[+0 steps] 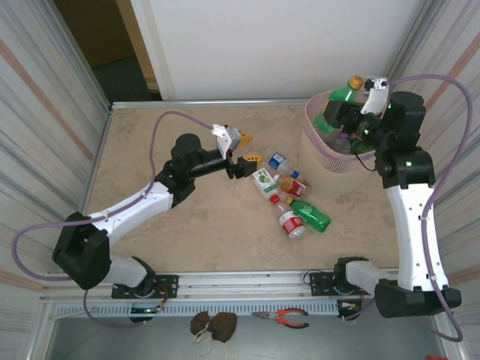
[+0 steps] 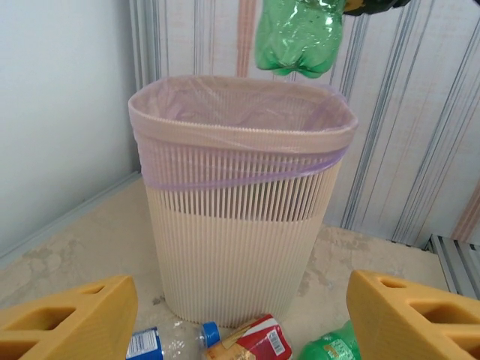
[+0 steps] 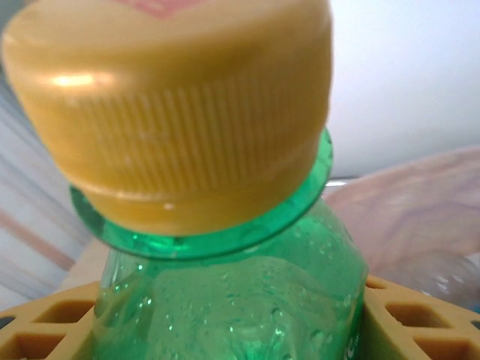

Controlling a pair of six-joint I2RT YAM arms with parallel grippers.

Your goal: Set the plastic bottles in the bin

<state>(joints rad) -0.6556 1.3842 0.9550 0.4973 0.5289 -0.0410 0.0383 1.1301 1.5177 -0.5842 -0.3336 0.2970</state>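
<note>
My right gripper point(image 1: 343, 112) is shut on a green plastic bottle point(image 1: 339, 96) with a yellow cap point(image 3: 172, 112), holding it tilted over the mouth of the bin point(image 1: 334, 161). The bottle's body sits between the yellow fingers point(image 3: 427, 315). In the left wrist view the beige ribbed bin point(image 2: 240, 225) with its pink bag stands ahead, the green bottle's base point(image 2: 298, 37) hanging above the rim. My left gripper point(image 1: 247, 149) is open and holds nothing, just left of several bottles lying on the table: blue-labelled point(image 1: 277, 161), white-and-green point(image 1: 264, 181), amber point(image 1: 294, 185), green point(image 1: 310, 214), red-labelled point(image 1: 291, 223).
The bin stands in the far right corner against the striped wall point(image 1: 450, 90). Bare table point(image 1: 187, 225) lies left and in front of the bottle cluster. Orange-handled pliers point(image 1: 283, 318) lie below the table's near rail.
</note>
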